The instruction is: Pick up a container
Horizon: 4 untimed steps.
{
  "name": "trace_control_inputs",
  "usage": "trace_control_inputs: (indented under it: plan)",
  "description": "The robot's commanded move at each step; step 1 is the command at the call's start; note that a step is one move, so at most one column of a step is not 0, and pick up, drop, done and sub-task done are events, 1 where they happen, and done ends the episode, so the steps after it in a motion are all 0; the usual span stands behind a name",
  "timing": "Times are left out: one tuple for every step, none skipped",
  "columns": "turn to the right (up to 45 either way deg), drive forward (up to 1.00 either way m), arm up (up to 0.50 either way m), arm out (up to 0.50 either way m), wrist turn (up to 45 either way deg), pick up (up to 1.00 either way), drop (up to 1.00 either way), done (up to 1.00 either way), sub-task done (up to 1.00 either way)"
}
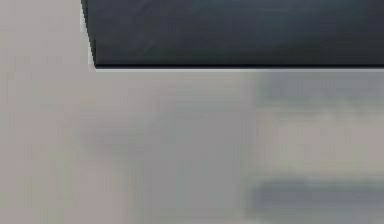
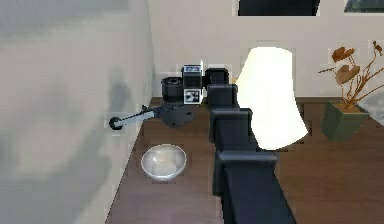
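The bowl (image 2: 163, 162) looks glossy metal, the tabletop (image 2: 150, 203) wood.

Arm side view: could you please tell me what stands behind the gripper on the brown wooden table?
Nothing can be seen standing behind the gripper; the short dark cylinder there is part of the robot's wrist. The white marker squares hide whatever lies to its right.

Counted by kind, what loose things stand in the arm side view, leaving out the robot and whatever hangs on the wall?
Pale bowl: 1
Lamp with cream shade: 1
Potted plant: 1
Total: 3
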Motion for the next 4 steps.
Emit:
trace_control_inputs:
  plan:
    - [0.0, 0.0, 0.0, 0.0, 30.0, 0.0, 0.0, 0.0, 0.0]
    - [0.0, 0.0, -0.28, 0.0, 0.0, 0.0, 0.0, 0.0, 0.0]
    - [0.0, 0.0, 0.0, 0.0, 0.0, 1.0, 0.0, 0.0, 0.0]
    - [0.0, 0.0, 0.1, 0.0, 0.0, 0.0, 0.0, 0.0, 0.0]
